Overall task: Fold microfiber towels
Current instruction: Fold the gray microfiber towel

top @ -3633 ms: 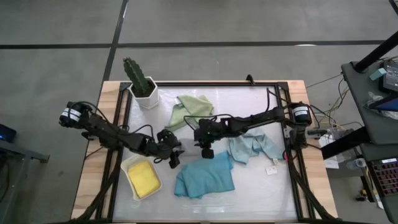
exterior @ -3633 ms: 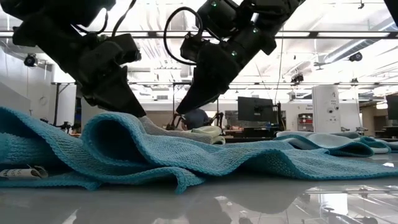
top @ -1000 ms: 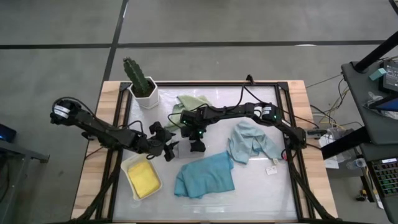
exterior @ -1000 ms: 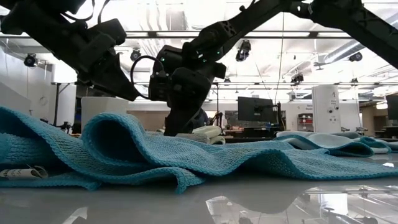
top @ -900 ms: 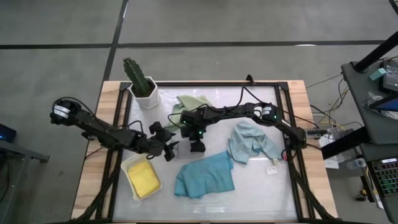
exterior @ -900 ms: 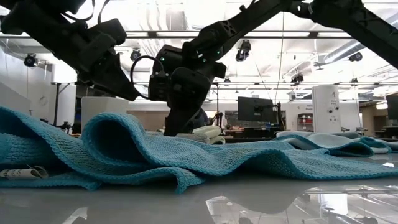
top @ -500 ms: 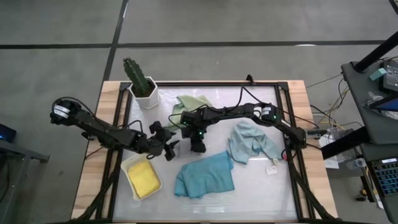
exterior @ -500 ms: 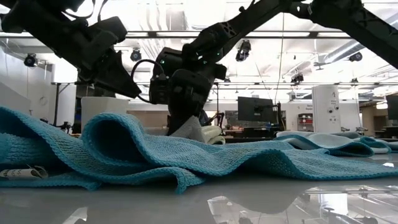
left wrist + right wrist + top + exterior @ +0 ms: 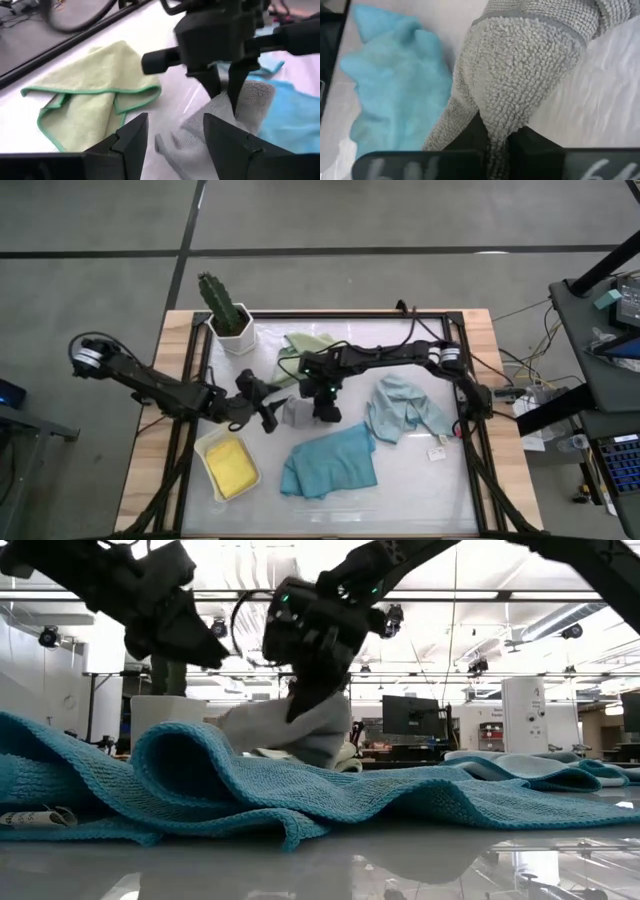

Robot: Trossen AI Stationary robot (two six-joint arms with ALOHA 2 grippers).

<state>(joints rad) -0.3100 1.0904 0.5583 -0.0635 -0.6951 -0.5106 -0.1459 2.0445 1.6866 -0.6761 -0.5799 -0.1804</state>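
Note:
The grey towel point(image 9: 293, 413) is at mid table, pulled up into a peak point(image 9: 290, 730), with my right gripper point(image 9: 300, 705) shut on it. My left gripper point(image 9: 268, 417) hovers just left of it, open; past its fingers the towel's low edge point(image 9: 172, 145) shows, and I cannot tell whether they touch. The sage green towel point(image 9: 305, 346) lies crumpled behind. The teal towel point(image 9: 330, 461) lies rumpled toward the near edge, and the pale blue towel point(image 9: 405, 408) lies bunched on the right. The yellow towel point(image 9: 230, 465) lies folded in the white tray point(image 9: 210, 445). My right gripper pinches a bunched fold of the grey towel point(image 9: 495, 107) between its two fingers point(image 9: 226, 92), coming from above and slanting down. The fold is drawn up into a peak and hangs below the fingers. The towel's left part point(image 9: 200, 135) is up off the table.
A potted cactus point(image 9: 228, 315) stands at the far left corner. A small white tag point(image 9: 437, 452) lies near the right edge. A black frame point(image 9: 470, 440) rims the white table top.
My right gripper has shut on the grey towel. The towel's pinched part has come up into a peak and its left part has come up too. My left gripper, still open, has lifted slightly.

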